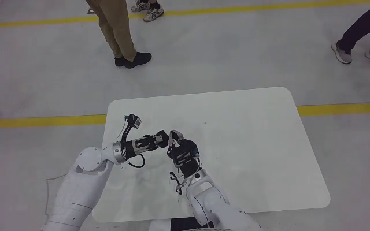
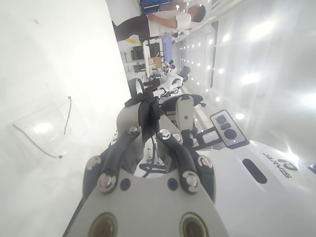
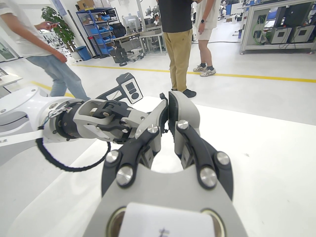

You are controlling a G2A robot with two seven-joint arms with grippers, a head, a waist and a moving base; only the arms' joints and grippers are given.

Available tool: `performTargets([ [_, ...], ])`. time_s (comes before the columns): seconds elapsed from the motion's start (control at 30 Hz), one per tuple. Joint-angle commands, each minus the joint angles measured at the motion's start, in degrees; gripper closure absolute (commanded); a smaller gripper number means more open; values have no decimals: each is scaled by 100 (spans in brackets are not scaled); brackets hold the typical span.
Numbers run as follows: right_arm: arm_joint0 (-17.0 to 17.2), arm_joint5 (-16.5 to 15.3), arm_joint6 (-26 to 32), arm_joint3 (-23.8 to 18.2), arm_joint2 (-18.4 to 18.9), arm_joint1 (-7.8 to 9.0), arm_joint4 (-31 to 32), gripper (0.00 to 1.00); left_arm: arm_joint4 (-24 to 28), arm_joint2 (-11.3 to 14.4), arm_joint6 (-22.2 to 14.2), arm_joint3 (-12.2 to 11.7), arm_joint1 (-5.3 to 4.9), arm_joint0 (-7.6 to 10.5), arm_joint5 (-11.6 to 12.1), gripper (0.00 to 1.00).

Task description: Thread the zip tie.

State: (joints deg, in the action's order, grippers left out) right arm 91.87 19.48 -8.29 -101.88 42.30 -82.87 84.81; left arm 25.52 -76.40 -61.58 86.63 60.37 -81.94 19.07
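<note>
Left gripper (image 2: 145, 99) and right gripper (image 3: 168, 99) meet tip to tip above the left half of the table (image 1: 260, 127), each with its fingers pressed together. Whether either pinches anything is hard to make out between the dark pads. One zip tie (image 2: 68, 114) and a second zip tie (image 2: 34, 143) lie loose on a clear sheet (image 2: 47, 117) on the tabletop, apart from both grippers.

White table (image 1: 260, 133), two thin dark zip ties (image 2: 68, 115) lying on it
</note>
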Motion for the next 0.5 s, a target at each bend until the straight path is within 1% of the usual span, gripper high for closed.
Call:
performTargets([
  [0.0,1,0,4,5,2,-2,-3,100,0,0,0,0,0,0,0,100],
  [0.47,-4,0,13,47,-3,-10,9,100,0,0,0,0,0,0,0,100],
])
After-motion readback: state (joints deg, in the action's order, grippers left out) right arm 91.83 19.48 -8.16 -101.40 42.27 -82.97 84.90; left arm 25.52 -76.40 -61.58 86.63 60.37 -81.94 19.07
